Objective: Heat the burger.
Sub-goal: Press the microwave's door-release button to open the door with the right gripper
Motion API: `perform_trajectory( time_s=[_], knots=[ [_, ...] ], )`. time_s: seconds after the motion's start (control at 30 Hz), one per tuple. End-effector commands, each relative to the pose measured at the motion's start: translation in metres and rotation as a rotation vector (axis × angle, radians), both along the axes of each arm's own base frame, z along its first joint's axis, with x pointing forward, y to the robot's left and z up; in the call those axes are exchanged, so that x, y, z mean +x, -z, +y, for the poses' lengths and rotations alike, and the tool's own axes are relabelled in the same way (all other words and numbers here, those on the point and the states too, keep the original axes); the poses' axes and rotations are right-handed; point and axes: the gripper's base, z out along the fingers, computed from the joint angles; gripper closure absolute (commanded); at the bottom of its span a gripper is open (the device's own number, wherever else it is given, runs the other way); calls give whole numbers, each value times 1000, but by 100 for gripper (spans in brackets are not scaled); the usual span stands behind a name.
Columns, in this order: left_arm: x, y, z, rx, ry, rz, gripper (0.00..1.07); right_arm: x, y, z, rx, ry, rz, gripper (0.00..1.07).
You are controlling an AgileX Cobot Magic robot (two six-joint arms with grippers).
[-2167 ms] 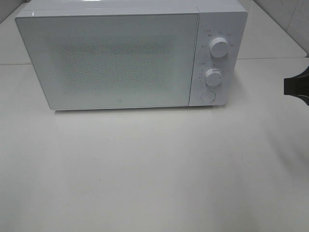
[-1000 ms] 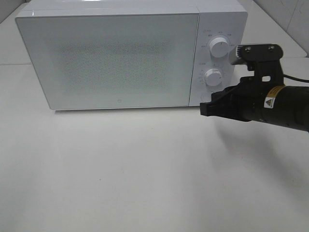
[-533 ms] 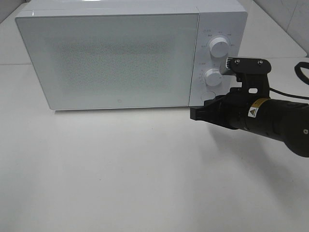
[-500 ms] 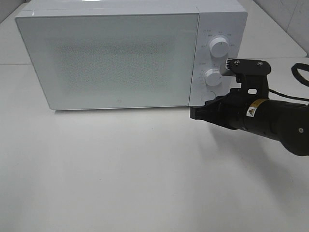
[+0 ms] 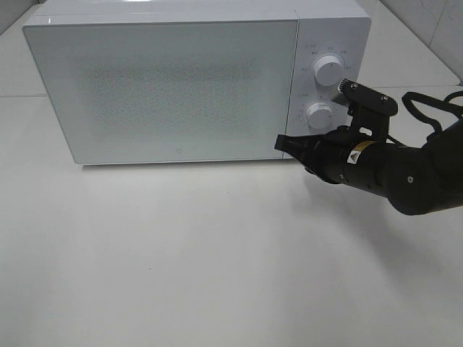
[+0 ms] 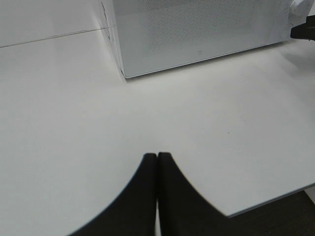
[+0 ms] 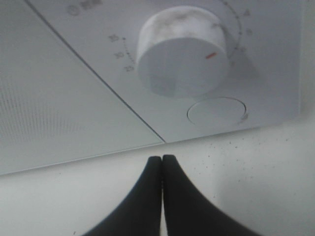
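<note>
1. Left claw (image 6: 157, 156) is clenched, fingers pressed tip to tip over the white surface (image 5: 181, 253). The surface's front edge runs close by it.
2. White microwave (image 5: 173, 87) has its door shut, with a broad stretch of surface in front. The burger shows in no view.
3. Right claw (image 5: 282, 142) is clenched, tips just beside the door's lower right corner. It sits below the lower dial (image 7: 182, 51), where 25, 30, 35 and a red mark are readable, and near the round button (image 7: 215, 110).
4. A yellow warning-triangle label (image 5: 355, 155) sits on the right arm.

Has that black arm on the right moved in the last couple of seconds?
Yes. The right gripper came in leftward from the picture's edge, reaching the lower door corner of the microwave.
</note>
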Motion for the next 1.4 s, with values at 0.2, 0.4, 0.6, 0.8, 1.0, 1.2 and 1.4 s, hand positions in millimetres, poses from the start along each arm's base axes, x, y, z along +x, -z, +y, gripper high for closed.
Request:
perform_trajectory(
  time_s=[0.2, 0.4, 0.6, 0.8, 1.0, 1.2, 1.4],
  knots=[
    [-2, -1, 1, -11, -9, -35, 106, 5, -7, 0, 346, 184, 52, 107],
    [-2, -1, 1, -11, -9, -35, 106, 7, -8, -3, 458, 279, 62, 107],
    [-2, -1, 1, -11, -9, -35, 106, 8, -8, -5, 510, 331, 69, 107],
    [-2, -1, 1, -11, -9, -35, 106, 8, -8, -8, 553, 379, 75, 107],
    [-2, -1, 1, -11, -9, -35, 106, 12, -2, -9, 593, 438, 95, 107],
    [-2, -1, 1, -11, -9, -35, 106, 20, 3, -2, 658, 434, 115, 107],
    [-2, -1, 1, -11, -9, -35, 106, 28, 6, 1, 689, 452, 118, 107]
  ],
)
